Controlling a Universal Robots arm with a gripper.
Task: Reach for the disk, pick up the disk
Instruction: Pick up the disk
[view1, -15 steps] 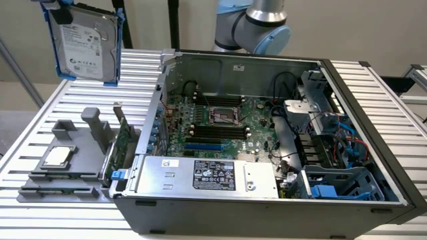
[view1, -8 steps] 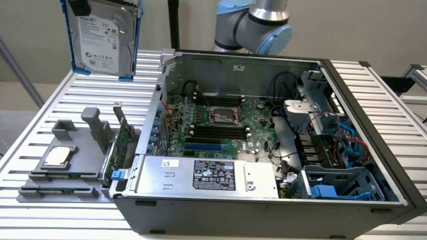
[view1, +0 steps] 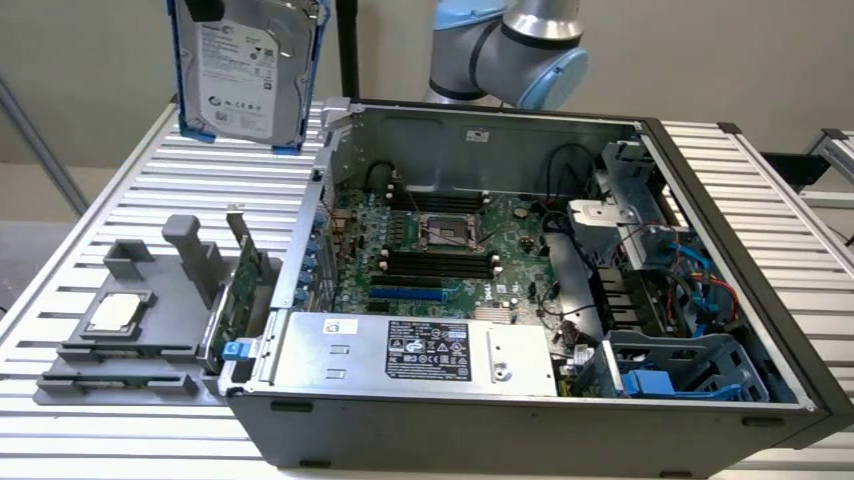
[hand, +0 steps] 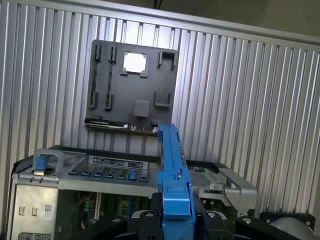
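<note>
The claw (hand: 175, 222) is closed on the disk (view1: 247, 65), which is up in the air and off the table (view1: 160, 180). In the exterior view the disk hangs at the picture's upper left, over the slatted metal table and just outside the back corner of the open computer case (view1: 534, 425) on the exterior view's left. It stands nearly upright with a slight tilt, its white printed label facing the camera and its blue frame (view1: 300, 85) running down both long sides. In the wrist view the frame is seen edge-on, a bright blue strip reaching out from between the two black fingers (hand: 147, 220), which press against it from either side. Past the disk in that view lie the table slats, a dark grey tray (hand: 132, 85) and the small square chip (hand: 135, 61) sitting on it. In the exterior view the tray rests on the table to the left of the case, well below the disk and apart from it, with a green card (view1: 247, 280) standing on edge beside the case wall. The case lies open on its side, showing the green main board (view1: 441, 250), a silver box with a black label (view1: 414, 350) along the near edge, and a blue cage (view1: 681, 370) in the near corner on the exterior view's right. The arm (view1: 514, 50), grey with pale blue joint caps, rises behind the case.
</note>
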